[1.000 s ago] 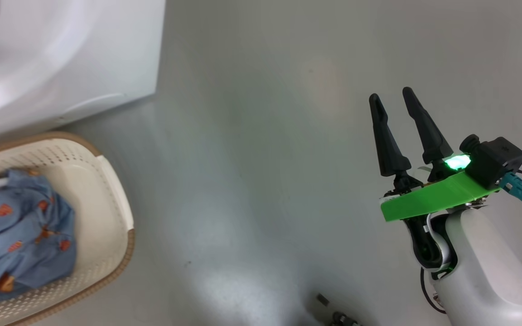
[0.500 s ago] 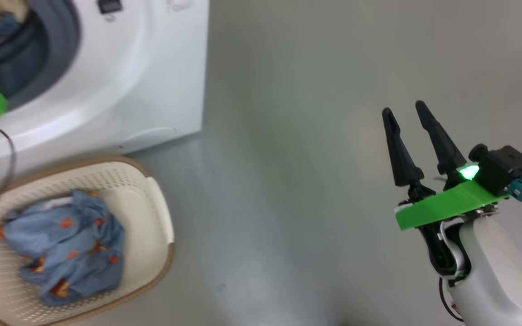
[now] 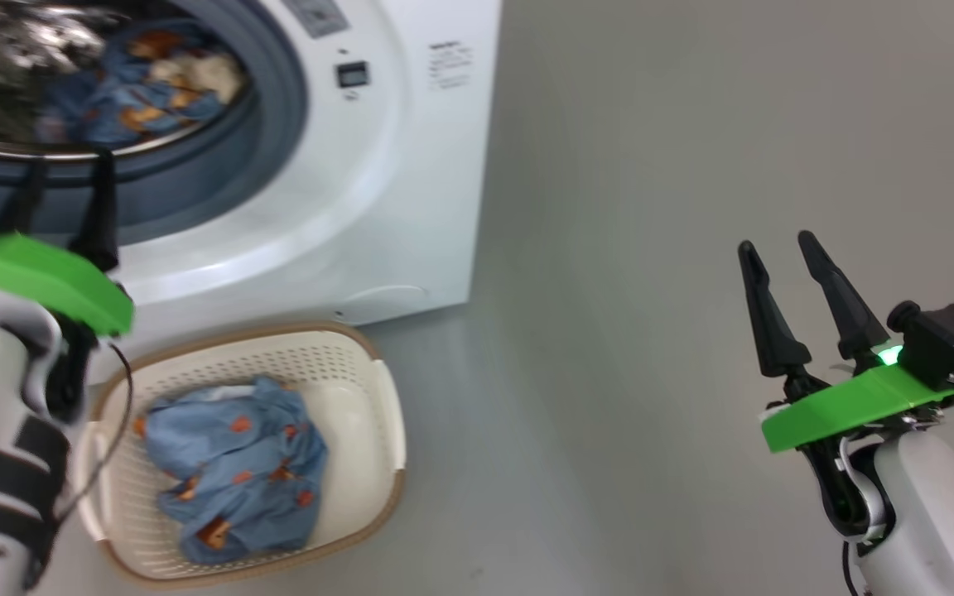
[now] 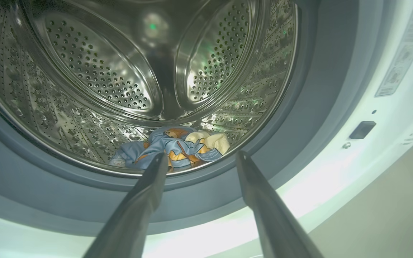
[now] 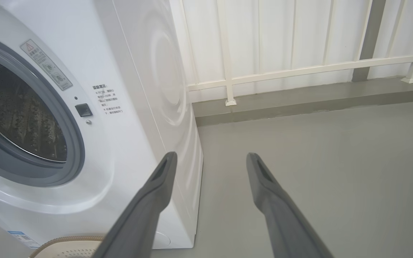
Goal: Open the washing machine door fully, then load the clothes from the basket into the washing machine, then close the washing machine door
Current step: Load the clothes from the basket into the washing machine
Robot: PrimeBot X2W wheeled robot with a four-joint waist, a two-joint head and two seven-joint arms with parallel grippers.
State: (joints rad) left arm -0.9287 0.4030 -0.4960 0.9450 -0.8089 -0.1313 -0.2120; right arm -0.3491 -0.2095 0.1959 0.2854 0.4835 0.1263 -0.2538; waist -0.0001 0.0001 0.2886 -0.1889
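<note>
One white washing machine (image 3: 378, 165) is seen standing on a grey floor (image 3: 626, 207), with its round opening uncovered. Two bundles of blue printed clothes are counted. A first bundle (image 4: 172, 147) is lying at the bottom of the steel drum (image 4: 95, 71), just behind the blue-grey seal (image 4: 299, 125). A second bundle (image 3: 233, 463) is lying inside the one cream basket (image 3: 390, 414), which is set on the floor just in front of the machine. Two tools are shown, each with two long dark fingers. The left tool (image 4: 202, 154) is held before the drum mouth, fingers spread apart with nothing between them. The right tool (image 3: 777, 242) is held over bare floor, well apart from machine and basket, likewise spread wide and empty.
</note>
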